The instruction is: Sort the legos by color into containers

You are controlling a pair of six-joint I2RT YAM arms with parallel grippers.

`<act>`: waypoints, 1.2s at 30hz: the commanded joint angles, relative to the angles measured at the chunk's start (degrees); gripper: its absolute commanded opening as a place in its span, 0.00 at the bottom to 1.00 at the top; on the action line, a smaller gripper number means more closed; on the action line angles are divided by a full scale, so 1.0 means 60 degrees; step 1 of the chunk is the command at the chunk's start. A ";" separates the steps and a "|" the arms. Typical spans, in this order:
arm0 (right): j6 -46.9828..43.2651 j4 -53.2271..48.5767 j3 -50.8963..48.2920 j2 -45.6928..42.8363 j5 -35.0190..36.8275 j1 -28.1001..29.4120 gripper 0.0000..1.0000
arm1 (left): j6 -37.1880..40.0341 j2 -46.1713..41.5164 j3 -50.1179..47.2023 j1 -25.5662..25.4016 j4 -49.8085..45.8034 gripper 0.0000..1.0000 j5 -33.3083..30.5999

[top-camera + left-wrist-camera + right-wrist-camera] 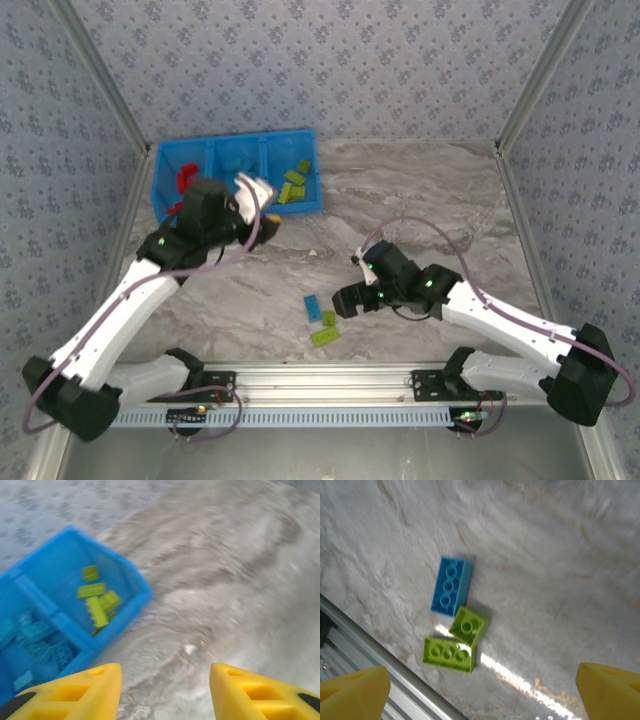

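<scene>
Light blue brick (451, 586) on marbled table (420, 200), just ahead of my right gripper (482, 695), slightly left of centre between fingers. Small lime green brick (468, 625) and long lime green brick (448, 654) just beside it, toward near edge. Right jaws wide apart, empty. Blue brick's long axis runs crosswise to finger line; I judge closing would span its short width. Left gripper (165, 680) parted, empty, by bin (145, 592); right arm nearer.
</scene>
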 commanded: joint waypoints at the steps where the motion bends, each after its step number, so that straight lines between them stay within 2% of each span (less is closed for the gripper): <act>1: 0.1662 0.0695 -0.0316 0.0517 0.0932 0.0730 0.95 | 0.2987 -0.0770 -0.1031 -0.0232 -0.1227 0.54 0.1382; 3: 0.2069 0.1274 -0.0535 0.1109 0.0927 0.1387 0.93 | 0.4030 -0.1297 -0.1755 -0.0226 -0.1389 0.63 0.2042; 5: 0.2381 0.1692 -0.0523 0.1696 0.0904 0.1816 0.91 | 0.5378 -0.1633 -0.2497 -0.0235 -0.1540 0.87 0.2574; 6: 0.2411 0.1868 -0.0426 0.1983 0.0992 0.2023 0.91 | 0.5717 -0.1753 -0.2885 -0.0228 -0.1342 0.94 0.2685; 8: 0.2290 0.2135 -0.0286 0.2541 0.1389 0.2333 0.91 | 0.5982 -0.1777 -0.3379 -0.0232 -0.0944 0.99 0.2827; 12: 0.2080 0.2081 0.0152 0.3616 0.2102 0.2423 0.88 | 0.6291 -0.1376 -0.3331 -0.0117 -0.1149 0.99 0.3268; 16: 0.2365 0.2400 0.0136 0.3914 0.2720 0.2291 0.79 | 0.6435 -0.1201 -0.3334 -0.0010 -0.1338 0.99 0.3138; 19: 0.2250 0.2669 0.0132 0.4108 0.2732 0.2202 0.73 | 0.6441 -0.1245 -0.3453 -0.0011 -0.1252 0.99 0.3165; 24: 0.2155 0.2551 0.0360 0.4637 0.2460 0.2182 0.53 | 0.6465 -0.1246 -0.3513 -0.0002 -0.1254 0.99 0.3081; 27: 0.2222 0.2479 0.0385 0.4778 0.2381 0.2199 0.48 | 0.6469 -0.1275 -0.3555 -0.0001 -0.1228 0.99 0.3051; 32: 0.2404 0.1878 0.0533 0.4483 0.3132 0.2189 0.32 | 0.6535 -0.1383 -0.3647 0.0000 -0.1154 0.99 0.3021; 36: 0.2094 0.1599 0.0658 0.3398 0.3898 0.1935 0.26 | 0.6652 -0.1778 -0.3834 0.0096 -0.0831 0.99 0.3111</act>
